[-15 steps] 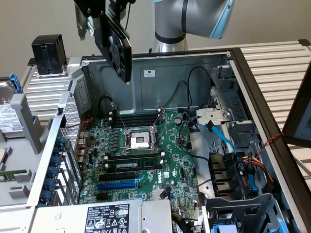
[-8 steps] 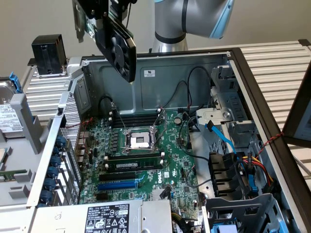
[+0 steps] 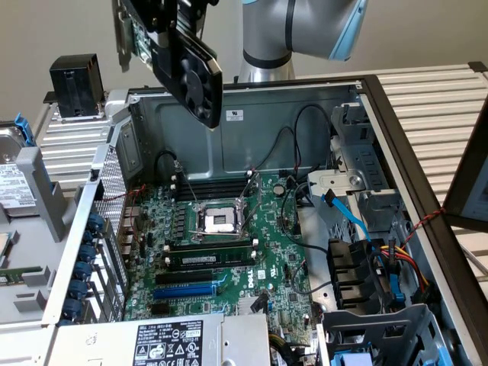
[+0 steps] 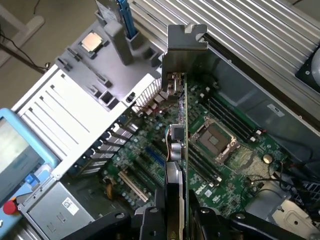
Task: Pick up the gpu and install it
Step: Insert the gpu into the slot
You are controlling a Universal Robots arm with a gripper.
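One gpu (image 3: 191, 72), seemingly gripped, above one motherboard (image 3: 278, 263).

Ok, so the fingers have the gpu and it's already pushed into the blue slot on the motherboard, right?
Not quite. The fingers do have the gpu, but it isn't in the blue slot. It hangs in the air above the open case, clear of the motherboard. The exterior view shows this.

High above the motherboard (image 3: 278, 252), the gpu (image 3: 191, 72) is cut off by the picture's top edge.
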